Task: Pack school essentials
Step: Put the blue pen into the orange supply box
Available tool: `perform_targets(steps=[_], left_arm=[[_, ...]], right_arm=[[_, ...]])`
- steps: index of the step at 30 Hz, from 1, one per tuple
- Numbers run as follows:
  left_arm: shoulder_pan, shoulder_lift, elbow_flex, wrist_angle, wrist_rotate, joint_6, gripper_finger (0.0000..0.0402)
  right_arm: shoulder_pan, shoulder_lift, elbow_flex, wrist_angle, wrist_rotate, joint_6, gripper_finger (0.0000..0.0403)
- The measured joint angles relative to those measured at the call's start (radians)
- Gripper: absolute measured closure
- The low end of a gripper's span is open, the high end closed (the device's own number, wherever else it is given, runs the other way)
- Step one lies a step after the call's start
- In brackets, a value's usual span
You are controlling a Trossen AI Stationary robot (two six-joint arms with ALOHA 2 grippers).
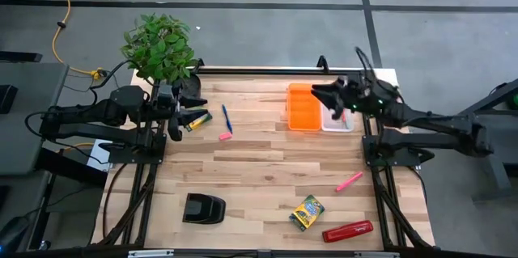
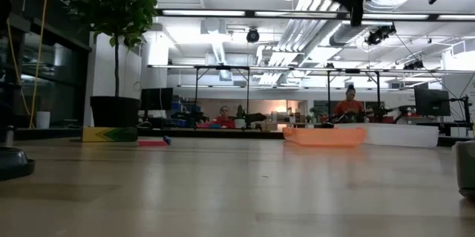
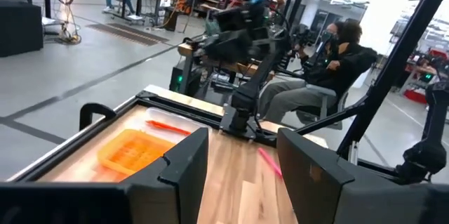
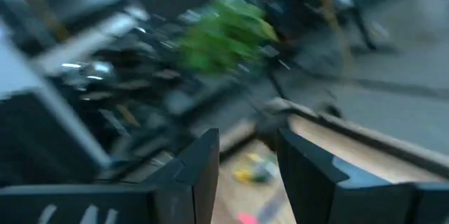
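A yellow-green crayon box [image 1: 197, 119], a blue pen [image 1: 227, 118] and a pink eraser [image 1: 226, 137] lie flat on the table's far left. A second crayon box [image 1: 307, 212] and a pink pen [image 1: 349, 181] lie at the near right. An orange pen [image 3: 168, 127] lies in the white tray [image 1: 337, 120], beside the orange tray [image 1: 304, 107]. My left gripper [image 1: 180, 116] hangs open above the first crayon box. My right gripper [image 1: 320, 93] is raised over the orange tray's far edge, open, with nothing between its fingers [image 4: 247, 140].
A red stapler [image 1: 348, 231] lies at the near right corner and a black blocky object [image 1: 202, 208] at the near left. A potted plant [image 1: 160, 45] stands at the far left corner. People sit in the room beyond the table.
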Motion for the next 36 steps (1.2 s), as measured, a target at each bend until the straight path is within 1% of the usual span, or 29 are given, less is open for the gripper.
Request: perform_targets(steps=[2, 3, 5, 7, 14, 21, 24, 27, 30, 33, 36], left_arm=[[0.000, 0.000, 0.000, 0.000, 0.000, 0.002, 0.0243], [0.000, 0.000, 0.000, 0.000, 0.000, 0.002, 0.0243], [0.000, 0.000, 0.000, 0.000, 0.000, 0.002, 0.0243], [0.000, 0.000, 0.000, 0.000, 0.000, 0.002, 0.0243], [0.000, 0.000, 0.000, 0.000, -0.001, 0.002, 0.0243], [0.000, 0.012, 0.000, 0.000, -0.048, -0.018, 0.0243], [-0.001, 0.055, 0.001, 0.000, -0.086, -0.111, 0.0243], [0.000, 0.135, 0.002, -0.026, -0.130, -0.250, 0.0243], [0.000, 0.248, 0.002, -0.110, -0.205, -0.437, 0.0243], [0.000, 0.377, 0.002, -0.216, -0.287, -0.581, 0.0243], [0.013, 0.511, 0.001, -0.285, -0.364, -0.723, 0.0243]], right_arm=[[0.059, -0.011, -0.003, 0.065, -0.010, -0.095, 0.0268], [0.086, -0.013, 0.000, 0.071, -0.012, -0.145, 0.0268], [0.128, -0.010, 0.014, 0.056, -0.019, -0.226, 0.0268], [0.153, -0.011, 0.026, 0.038, -0.016, -0.260, 0.0268], [0.166, -0.011, 0.035, 0.017, -0.013, -0.255, 0.0268], [0.167, -0.011, 0.035, 0.017, -0.004, -0.232, 0.0268], [0.166, -0.011, 0.035, 0.017, 0.008, -0.227, 0.0268], [0.166, -0.011, 0.035, 0.017, 0.008, -0.225, 0.0268], [0.166, -0.011, 0.035, 0.017, 0.009, -0.225, 0.0268], [0.166, -0.011, 0.035, 0.017, 0.017, -0.225, 0.0268], [0.166, -0.010, 0.035, 0.017, 0.033, -0.225, 0.0268]])
